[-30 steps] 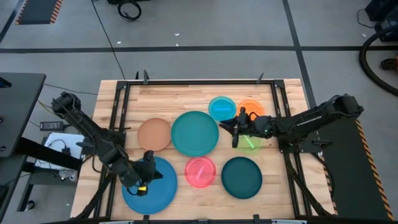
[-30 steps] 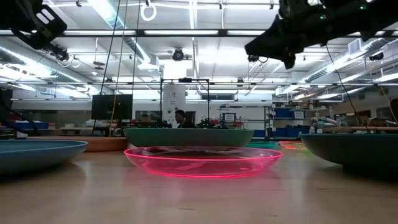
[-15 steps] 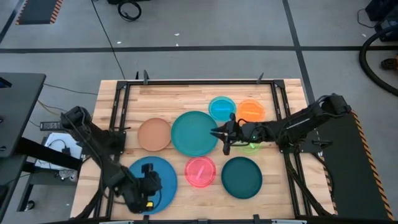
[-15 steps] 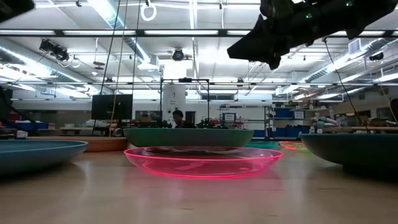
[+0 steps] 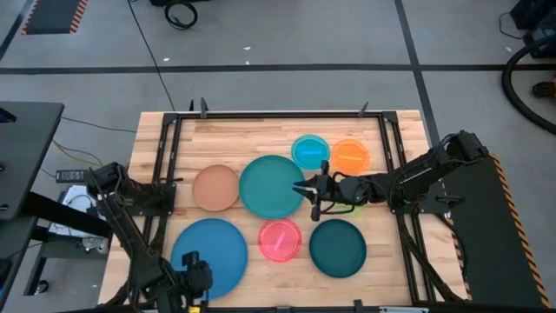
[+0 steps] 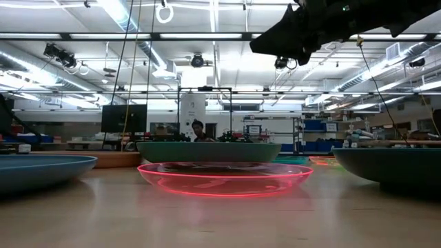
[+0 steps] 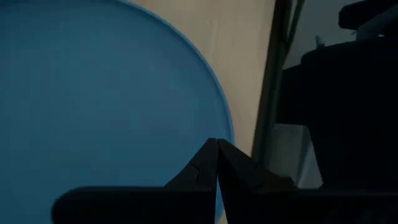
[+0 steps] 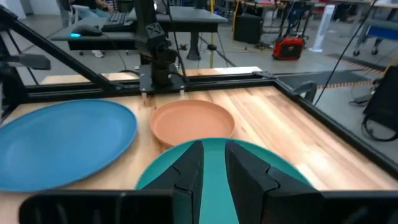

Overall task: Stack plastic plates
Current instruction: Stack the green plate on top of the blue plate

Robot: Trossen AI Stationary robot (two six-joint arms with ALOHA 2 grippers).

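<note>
plastic plates (image 5: 272,185) lie unstacked, round, many-coloured.

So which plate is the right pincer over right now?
The large teal plate, the biggest one in the table's middle. The right pincer hangs, fingers apart, over its rim on the side toward the mostly hidden green plate.

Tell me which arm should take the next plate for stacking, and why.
Right, probably. The right end effector hangs open over the large teal plate's edge, amid the small plates. The left end effector, shut, sits at the table's near edge by the blue plate.
</note>
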